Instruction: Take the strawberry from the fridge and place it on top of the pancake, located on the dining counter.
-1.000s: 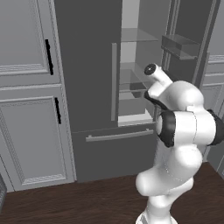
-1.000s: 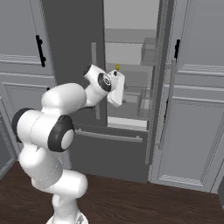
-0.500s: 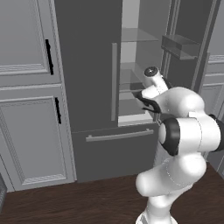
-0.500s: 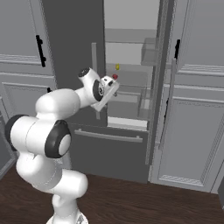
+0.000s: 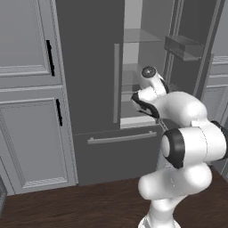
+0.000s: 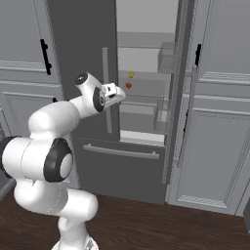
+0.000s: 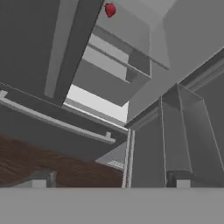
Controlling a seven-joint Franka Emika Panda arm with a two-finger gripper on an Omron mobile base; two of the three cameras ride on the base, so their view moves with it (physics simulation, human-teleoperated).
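Standing before the fridge (image 5: 93,67), whose right door is swung open on a pale shelved interior, the white arm bends forward in the left base view, its hand raised in front of the opening beside the closed left door's silver bar handle (image 5: 116,82); the fingers themselves cannot be made out from this side. From the right base view the gripper (image 6: 118,93) is level with a middle shelf and just outside the fridge, while the strawberry (image 6: 128,86) sits on that shelf a little deeper in and slightly above the hand, with a small yellow item (image 6: 131,74) just above it on the same back area; berry and fingers are apart, nothing between them. The hand view, tilted, shows the two fingertips (image 7: 39,181) far apart at the bottom edge, spread wide with nothing held. The strawberry (image 7: 110,9) appears at the very top of this view, far up from the tips and between their lines, resting on a grey shelf, with the bottom drawer's handle (image 7: 57,122) and dark wood floor (image 7: 52,164) lower down.
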